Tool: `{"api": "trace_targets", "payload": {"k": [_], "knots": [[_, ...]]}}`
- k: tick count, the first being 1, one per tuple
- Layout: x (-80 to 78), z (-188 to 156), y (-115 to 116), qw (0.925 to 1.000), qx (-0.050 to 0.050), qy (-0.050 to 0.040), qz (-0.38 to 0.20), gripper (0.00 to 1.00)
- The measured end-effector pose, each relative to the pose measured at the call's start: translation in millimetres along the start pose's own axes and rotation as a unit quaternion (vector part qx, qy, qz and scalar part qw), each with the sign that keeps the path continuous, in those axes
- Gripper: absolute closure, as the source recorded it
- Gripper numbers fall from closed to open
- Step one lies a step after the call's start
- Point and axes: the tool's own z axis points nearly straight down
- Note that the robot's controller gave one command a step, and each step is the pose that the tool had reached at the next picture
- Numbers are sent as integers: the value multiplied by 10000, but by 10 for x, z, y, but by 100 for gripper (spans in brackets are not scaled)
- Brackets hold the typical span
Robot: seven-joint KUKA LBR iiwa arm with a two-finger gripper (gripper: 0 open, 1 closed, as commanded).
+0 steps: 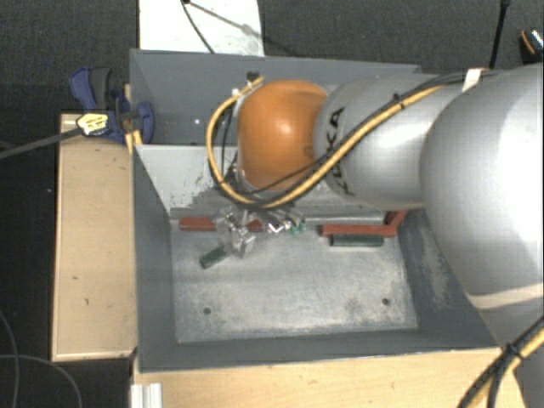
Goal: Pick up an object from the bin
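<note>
My gripper [239, 235] hangs low over the back left part of the bin floor, under the orange wrist cover. A small dark green block [213, 259] lies tilted on the floor just below and left of it, its right end close to the gripper's tip; whether they touch I cannot tell. A red-brown bar [195, 224] lies along the back wall just left of the gripper.
Along the back wall to the right lie a longer red-brown bar [350, 228] and a dark green bar [355, 240] in front of it. The large arm covers the bin's right side and back.
</note>
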Motion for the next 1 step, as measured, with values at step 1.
{"api": "trace_targets", "payload": {"k": [1], "knots": [[13, 22, -4, 10000, -4, 20, 9, 0]]}}
